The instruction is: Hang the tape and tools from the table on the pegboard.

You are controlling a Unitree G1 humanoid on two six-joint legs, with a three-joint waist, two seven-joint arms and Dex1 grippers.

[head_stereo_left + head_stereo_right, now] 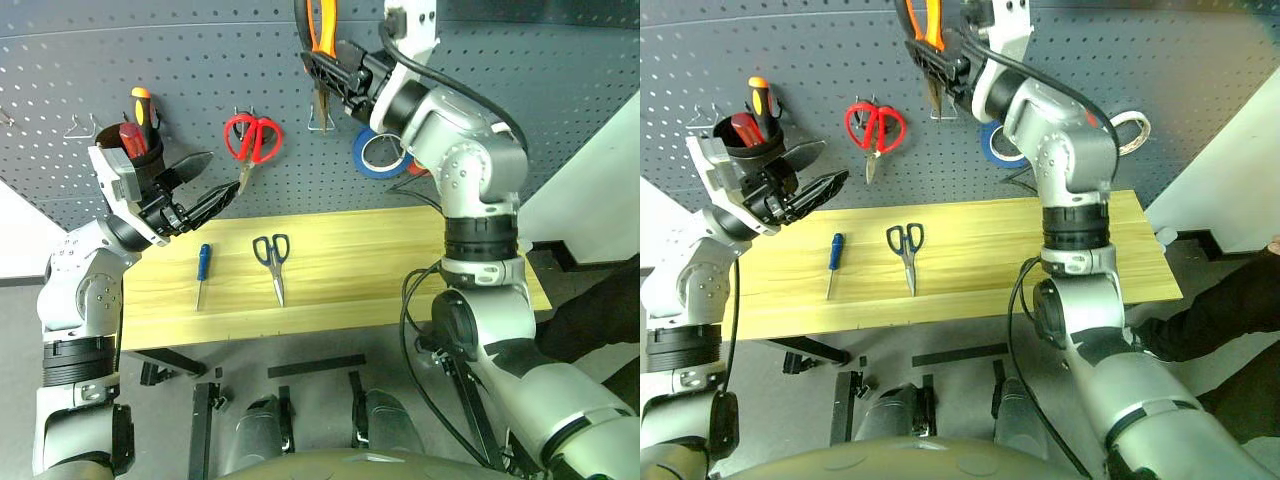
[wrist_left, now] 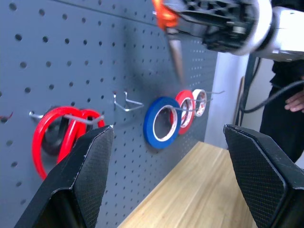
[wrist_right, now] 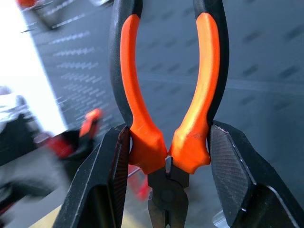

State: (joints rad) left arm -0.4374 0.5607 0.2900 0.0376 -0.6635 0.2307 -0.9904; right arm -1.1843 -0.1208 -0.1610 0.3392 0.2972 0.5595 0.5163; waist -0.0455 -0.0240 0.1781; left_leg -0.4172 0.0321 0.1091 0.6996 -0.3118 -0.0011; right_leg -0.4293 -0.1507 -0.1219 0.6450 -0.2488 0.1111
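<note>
Head views first: the right pincer (image 1: pixel 325 75) is up at the pegboard (image 1: pixel 520 60), clamped on the pliers (image 1: pixel 321 40), nose down, just above an empty wire hook (image 1: pixel 322 124). Blue tape (image 1: pixel 378 153) already hangs beside it. On the bench (image 1: pixel 370 250) the blue-handled scissors (image 1: pixel 272 257) and the slim screwdriver (image 1: pixel 203 268) lie apart, not yet hung. The left pincer (image 1: pixel 205 185) hovers open and empty near the red scissors (image 1: pixel 252 138).

Left wrist view: its black fingers (image 2: pixel 85 166) stand wide, nothing between them; blue tape (image 2: pixel 162 121), then red and white rolls, sit on separate pegs.

Right wrist view: the pincer (image 3: pixel 168 156) squeezes the orange grips just above the pivot (image 3: pixel 167 187). Pliers look rigid and fairly heavy with rubbery handles; that low hold should keep the spread handles free to hook on.
</note>
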